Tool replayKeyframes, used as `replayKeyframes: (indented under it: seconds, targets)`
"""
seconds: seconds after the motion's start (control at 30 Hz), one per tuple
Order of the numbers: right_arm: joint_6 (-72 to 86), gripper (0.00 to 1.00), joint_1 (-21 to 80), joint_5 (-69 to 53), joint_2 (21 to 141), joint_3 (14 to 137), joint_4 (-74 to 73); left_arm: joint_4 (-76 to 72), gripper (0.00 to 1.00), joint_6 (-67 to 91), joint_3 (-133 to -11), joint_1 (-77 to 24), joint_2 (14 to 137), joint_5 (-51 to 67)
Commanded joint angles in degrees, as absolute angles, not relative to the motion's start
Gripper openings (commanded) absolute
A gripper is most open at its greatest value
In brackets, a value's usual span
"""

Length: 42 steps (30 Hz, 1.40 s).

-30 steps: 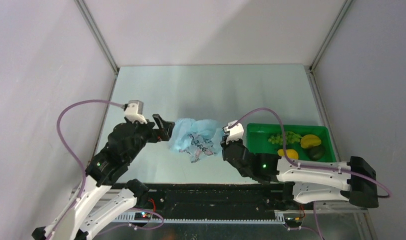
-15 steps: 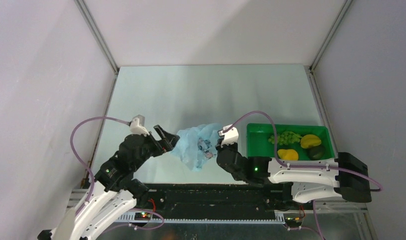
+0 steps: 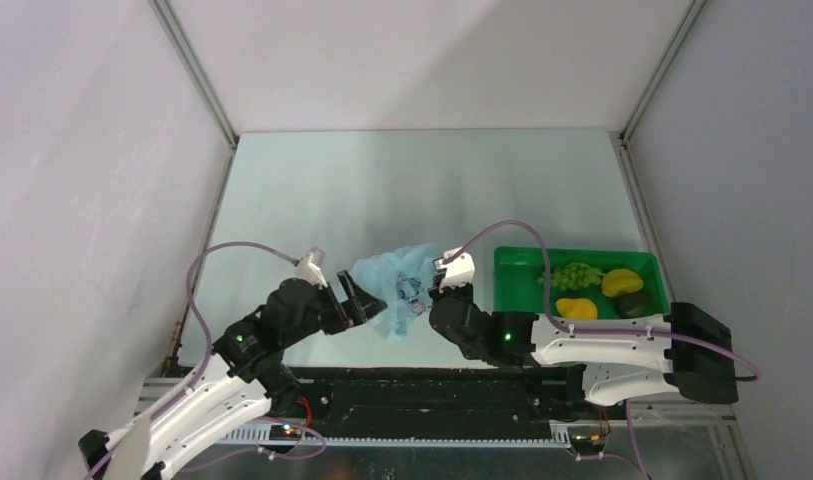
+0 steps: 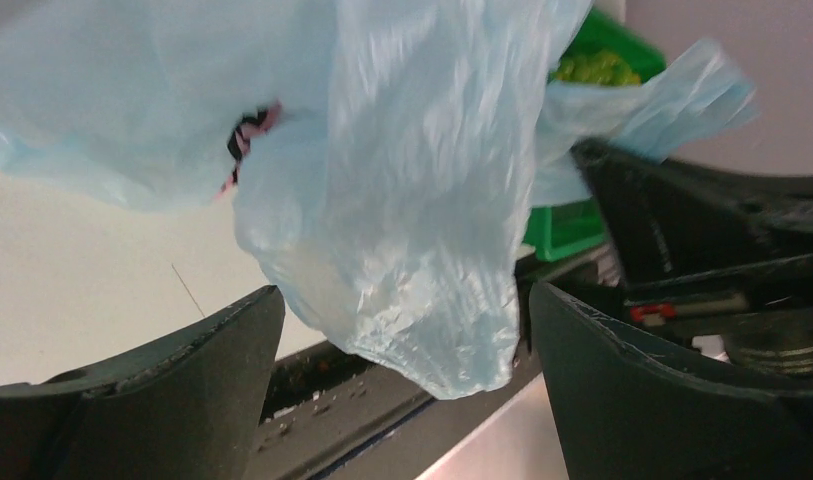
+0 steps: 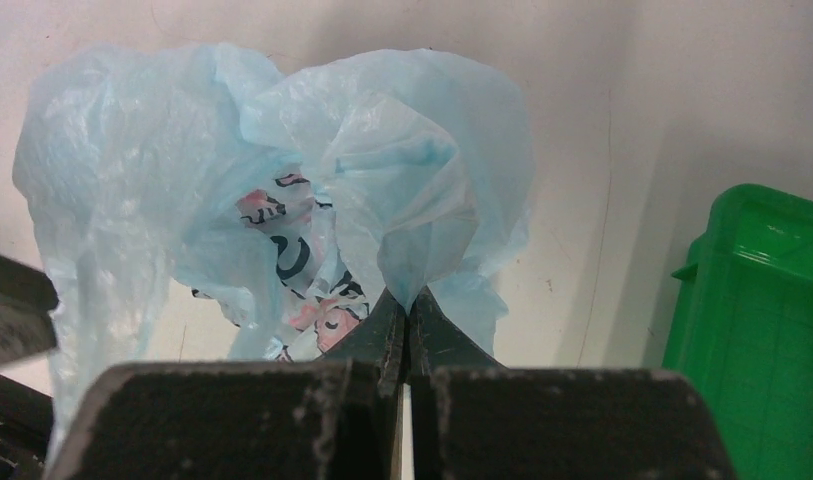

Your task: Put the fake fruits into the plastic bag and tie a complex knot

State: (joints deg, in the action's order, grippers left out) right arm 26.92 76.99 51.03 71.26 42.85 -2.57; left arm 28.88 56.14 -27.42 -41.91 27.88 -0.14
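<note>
The light-blue plastic bag [image 3: 392, 285] hangs bunched above the table's near edge, its pink-and-dark print showing. My right gripper [image 3: 432, 290] is shut on a pinched fold of the plastic bag [image 5: 182, 180], with the tips [image 5: 407, 300] meeting on the film. My left gripper [image 3: 367, 300] stands wide open at the bag's left side. In the left wrist view the bag's lower lobe [image 4: 402, 200] dangles between the spread fingers [image 4: 182, 380], touching neither. The green grapes [image 3: 574, 273] and a yellow fruit [image 3: 576, 309] lie in the green tray [image 3: 517, 285].
The tray also holds a second yellow fruit [image 3: 622, 282] and a dark fruit [image 3: 637, 303]. It sits right of the right wrist, and its corner [image 5: 762, 300] shows beside the bag. The black base rail [image 3: 422, 385] runs under the bag.
My left arm has swung right and toward the near edge, closing in on the bag with its jaws wide. The right gripper kept hold of the bag and it bunched up.
</note>
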Motion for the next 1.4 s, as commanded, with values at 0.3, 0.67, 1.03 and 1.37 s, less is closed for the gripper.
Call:
replayKeyframes:
  seconds: [0.3, 0.67, 1.03, 1.37]
  targets:
    - [26.3, 0.00, 76.7, 53.8, 71.8, 45.3, 1.4, 16.1, 0.99, 63.3, -22.2, -48.0, 33.3, -0.8]
    - [25.2, 0.00, 76.7, 54.0, 72.3, 46.1, 1.5, 8.3, 0.99, 67.1, -19.5, -49.8, 38.0, -2.3]
    - [25.3, 0.00, 76.6, 54.6, 73.1, 46.7, 1.2, 5.4, 0.99, 72.5, -18.3, -54.9, 37.4, -9.8]
    - [25.1, 0.00, 76.7, 54.7, 71.8, 46.7, 0.4, 1.5, 0.70, 68.0, -19.7, -55.1, 42.4, -13.2]
